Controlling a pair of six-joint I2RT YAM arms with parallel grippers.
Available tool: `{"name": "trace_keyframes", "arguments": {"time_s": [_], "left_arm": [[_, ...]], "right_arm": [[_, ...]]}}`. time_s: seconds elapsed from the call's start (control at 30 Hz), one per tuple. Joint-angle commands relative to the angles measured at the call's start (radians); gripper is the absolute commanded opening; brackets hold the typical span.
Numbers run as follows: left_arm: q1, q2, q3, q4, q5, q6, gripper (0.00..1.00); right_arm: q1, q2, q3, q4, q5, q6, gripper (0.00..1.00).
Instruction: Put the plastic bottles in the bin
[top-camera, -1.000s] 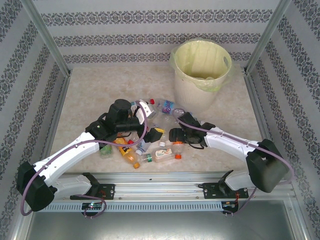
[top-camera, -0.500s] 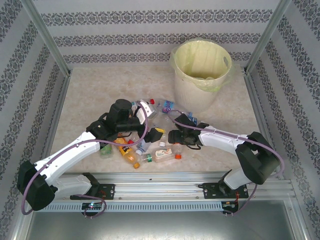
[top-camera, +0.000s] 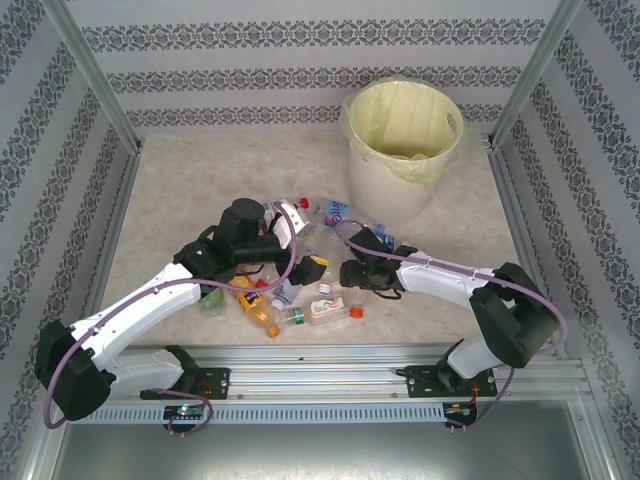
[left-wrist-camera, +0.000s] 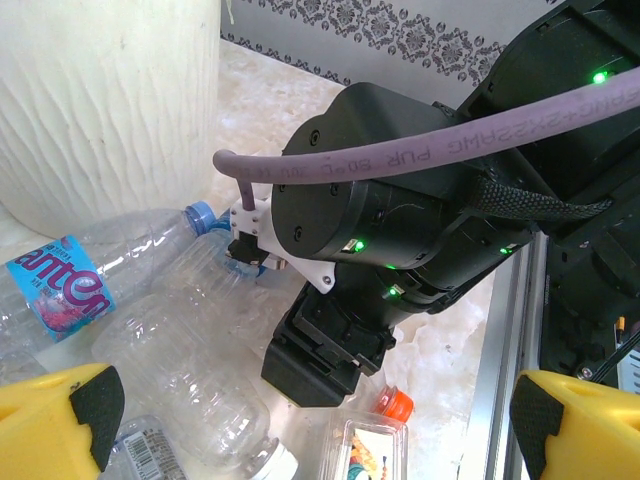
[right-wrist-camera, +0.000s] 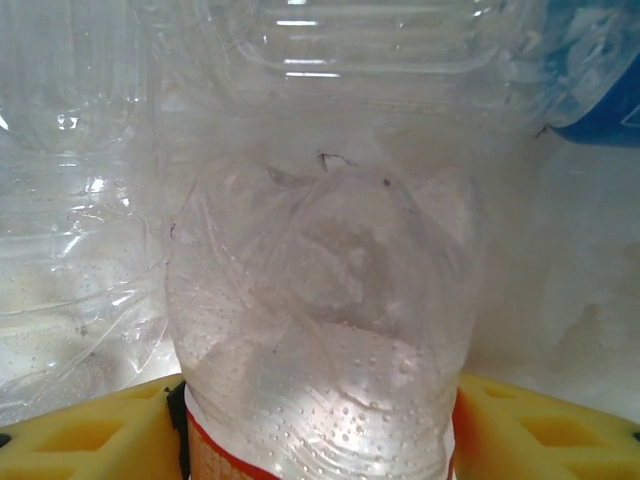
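Elbow (top-camera: 515, 320) has swung inward since a sec ago, my right claw (top-camera: 346, 272) pinching a clear bottle (right-wrist-camera: 315, 330); bin (top-camera: 385, 195) shows none inside, approx all bottles (top-camera: 325, 311) left.

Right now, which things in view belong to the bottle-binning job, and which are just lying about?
Part of the job: plastic bottles heaped mid-table; bin at the back right; right gripper, fingers either side of a clear bottle; left gripper, open over the heap.
Just there: patterned walls; metal rail at the near edge.
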Motion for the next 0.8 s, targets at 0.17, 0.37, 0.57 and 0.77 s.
{"name": "trace_keyframes", "arguments": {"time_s": [0.17,0.37,0.57,0.77], "left_arm": [[-0.008,0.003,-0.021,0.048,0.001,-0.019,1.0],[-0.008,0.0,-0.024,0.06,0.005,-0.027,1.0],[-0.008,-0.013,-0.035,0.102,0.01,-0.056,1.0],[-0.008,-0.013,-0.057,0.196,0.008,-0.123,1.0]], "right_arm": [[0.004,-0.027,-0.011,-0.032,0.048,-0.019,0.6],[-0.008,-0.071,-0.008,-0.061,0.056,-0.037,0.58],[-0.01,-0.147,0.016,-0.126,0.076,-0.062,0.57],[-0.01,-0.26,0.084,-0.225,0.105,-0.088,0.56]]}}
